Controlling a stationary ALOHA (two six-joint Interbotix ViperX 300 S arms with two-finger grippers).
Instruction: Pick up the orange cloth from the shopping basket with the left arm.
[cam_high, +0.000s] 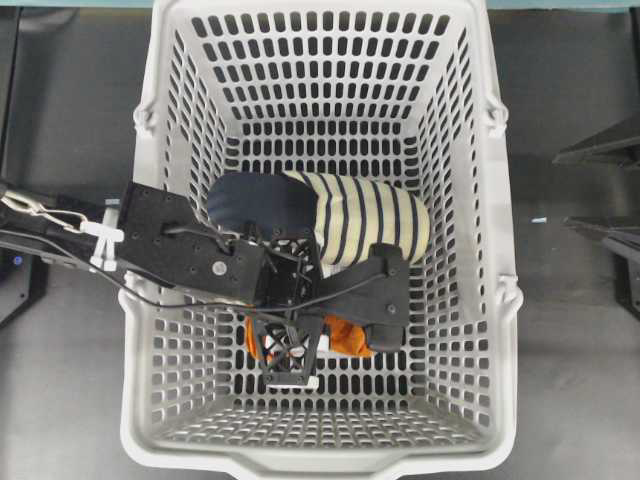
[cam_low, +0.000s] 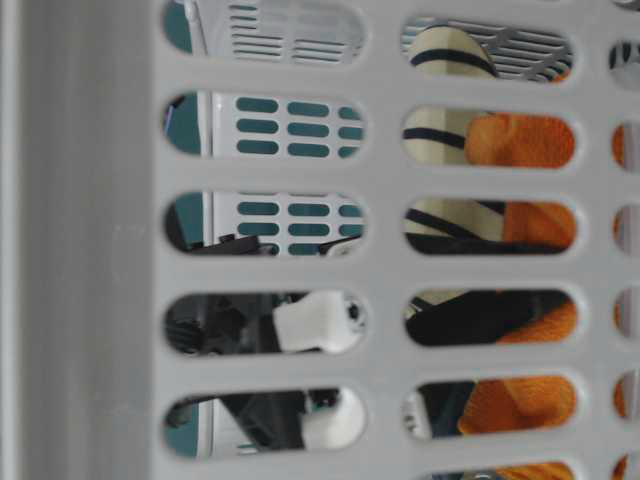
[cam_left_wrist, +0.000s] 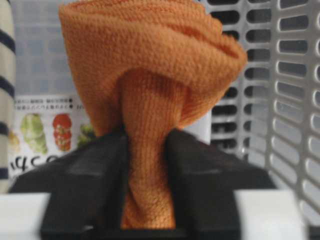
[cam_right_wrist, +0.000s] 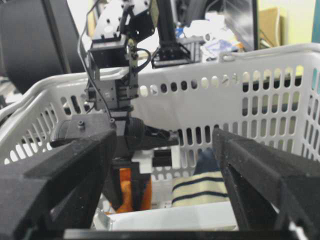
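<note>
- left hand (cam_left_wrist: 147, 165) clamped on the orange cloth (cam_left_wrist: 150, 85); left wrist view shows a fold of it pinched between both fingers (cam_left_wrist: 92, 170), rest bunched up above them
- cloth sits low in the shopping basket (cam_high: 500, 300), near the front wall, just beside the striped slipper (cam_high: 370, 225); overhead view shows only an orange patch under the hand
- grasp looks done; lift not yet, cloth still looks down at floor level in the basket
- printed packet with vegetable pictures (cam_left_wrist: 45, 132) shows behind the cloth, partly hidden
- left arm (cam_high: 170, 240) reaches in over the left rim, angled down to the cloth
- slipper lies across the middle of the floor, dark heel end to the left, close to the hand; risk of snagging it on the way up
- left to do: raise cloth clear of the rim without dragging the slipper or packet
- right hand (cam_right_wrist: 165, 200) outside the basket, fingers wide apart, holding nothing, not involved
</note>
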